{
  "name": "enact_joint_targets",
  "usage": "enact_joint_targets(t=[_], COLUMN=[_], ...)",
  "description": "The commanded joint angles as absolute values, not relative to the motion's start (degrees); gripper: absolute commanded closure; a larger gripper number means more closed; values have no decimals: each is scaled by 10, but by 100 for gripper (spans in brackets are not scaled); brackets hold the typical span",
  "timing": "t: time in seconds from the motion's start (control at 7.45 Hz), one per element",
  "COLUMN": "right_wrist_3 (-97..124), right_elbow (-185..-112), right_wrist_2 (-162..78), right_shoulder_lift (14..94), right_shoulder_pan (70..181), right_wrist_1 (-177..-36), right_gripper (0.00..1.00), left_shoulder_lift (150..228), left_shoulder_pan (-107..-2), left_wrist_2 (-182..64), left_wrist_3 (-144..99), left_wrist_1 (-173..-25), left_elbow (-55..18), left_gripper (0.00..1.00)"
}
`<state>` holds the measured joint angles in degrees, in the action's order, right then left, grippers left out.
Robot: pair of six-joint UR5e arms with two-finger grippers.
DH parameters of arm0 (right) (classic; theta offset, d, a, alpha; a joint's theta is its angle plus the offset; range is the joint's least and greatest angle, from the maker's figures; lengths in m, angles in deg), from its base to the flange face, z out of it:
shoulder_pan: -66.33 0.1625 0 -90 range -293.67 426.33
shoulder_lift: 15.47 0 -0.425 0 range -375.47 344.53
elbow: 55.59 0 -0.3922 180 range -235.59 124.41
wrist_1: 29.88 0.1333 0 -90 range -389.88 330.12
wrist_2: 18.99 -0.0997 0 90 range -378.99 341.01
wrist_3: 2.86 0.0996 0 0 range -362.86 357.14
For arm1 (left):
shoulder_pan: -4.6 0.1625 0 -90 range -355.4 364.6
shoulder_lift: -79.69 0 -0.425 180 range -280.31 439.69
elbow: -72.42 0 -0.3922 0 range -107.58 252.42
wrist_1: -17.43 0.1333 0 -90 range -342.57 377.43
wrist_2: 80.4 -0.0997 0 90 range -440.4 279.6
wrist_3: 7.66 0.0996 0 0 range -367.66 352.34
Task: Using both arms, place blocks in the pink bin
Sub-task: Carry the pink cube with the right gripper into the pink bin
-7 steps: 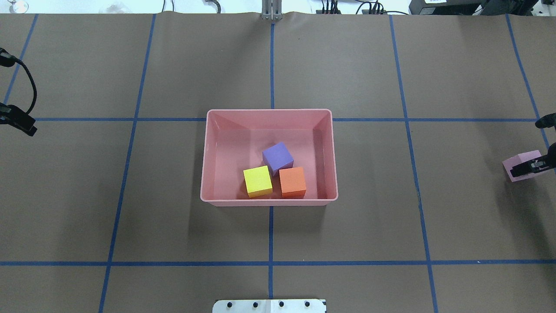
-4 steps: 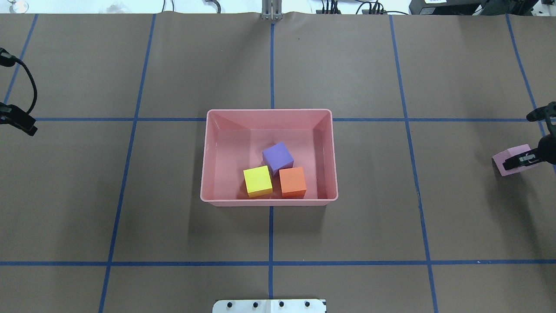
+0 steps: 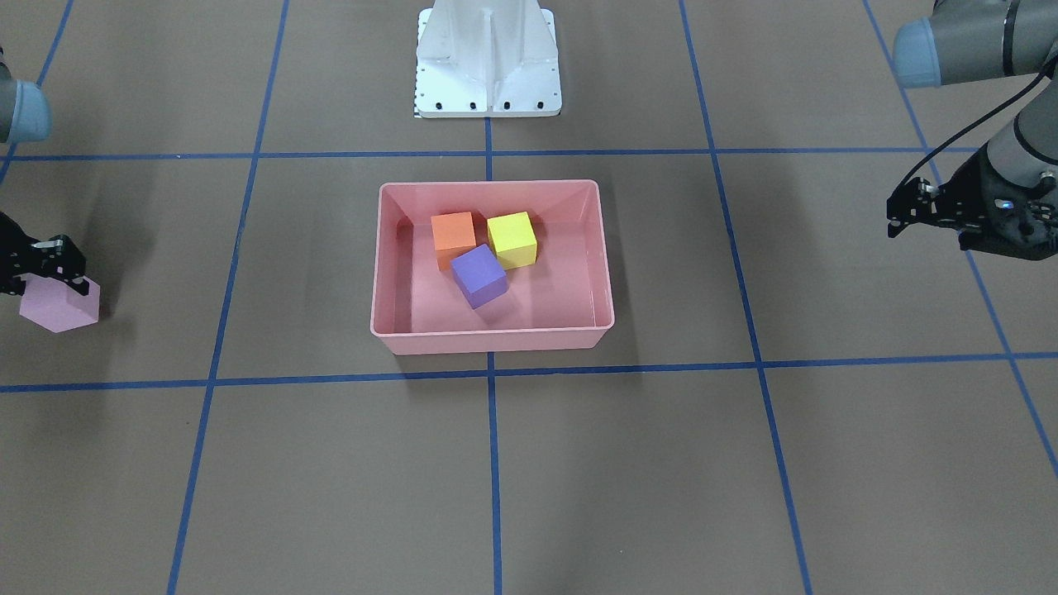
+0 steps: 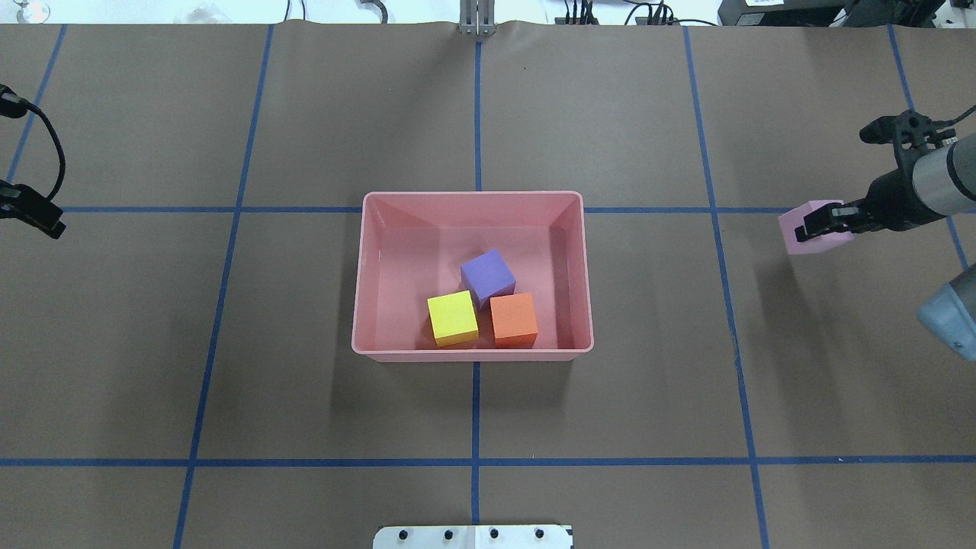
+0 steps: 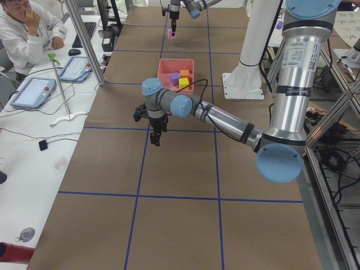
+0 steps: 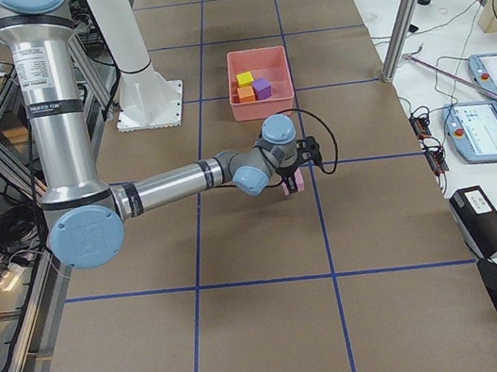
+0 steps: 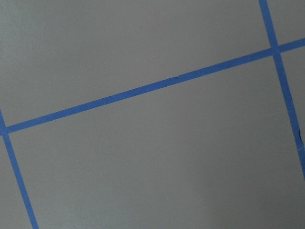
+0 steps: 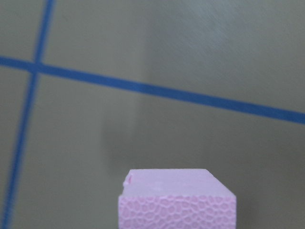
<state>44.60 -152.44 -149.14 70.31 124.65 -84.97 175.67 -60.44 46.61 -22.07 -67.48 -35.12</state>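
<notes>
The pink bin [image 4: 473,196] sits mid-table and holds the purple block [image 4: 488,276], the yellow block [image 4: 452,317] and the orange block [image 4: 513,319]. My right gripper [image 4: 817,227] is shut on the light pink block [image 4: 788,232] and holds it above the table, well to the right of the bin. That block fills the bottom of the right wrist view [image 8: 176,202] and shows at the left edge of the front view [image 3: 58,307]. My left gripper [image 3: 894,216] hovers open and empty far from the bin [image 3: 488,340], at the overhead view's left edge [image 4: 42,217].
The white base pedestal [image 3: 488,58] stands on the robot's side of the bin. Blue tape lines cross the brown table cover. A side desk with tablets [image 5: 34,93] and a seated operator [image 5: 25,25] runs along the table's far side.
My right gripper has carried the light pink block to the left and farther from the robot, closer to the bin; more of its arm now shows. The left gripper has not moved.
</notes>
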Motion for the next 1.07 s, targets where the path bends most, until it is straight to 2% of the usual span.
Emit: enact_joint_targets(t=[0.0,0.4,0.54,0.67,0.81,0.94], right_wrist_3=[598,753,774,781,783,792], right_elbow=[-1552,-1553,-1549,-1546,-1547,-1548], right_wrist_2=[-1491,-1405,-1365,-1308,-1295,-1294], right_shoulder_lift=[625,508,485,470,469,470], right_shoulder_pan=[1193,1091,1054,1017,1007,1006], right_wrist_1=[-849,-850,-851,-855,-857,-860], right_gripper=[89,84,78,60,18,1], left_shoulder_lift=[1758,1761,1760,1760,1760,1760], left_shoulder_pan=[-604,-604,-604,-604,-604,-604], left_wrist_2=[466,466,466,466,466,466], left_wrist_3=[-221,-221,-221,-221,-221,-222], left_wrist_1=[-675,-680,-703,-728,-740,-741], left_elbow=[-351,-342,-326,-308,-298,-297], left_gripper=[0,0,0,0,0,0])
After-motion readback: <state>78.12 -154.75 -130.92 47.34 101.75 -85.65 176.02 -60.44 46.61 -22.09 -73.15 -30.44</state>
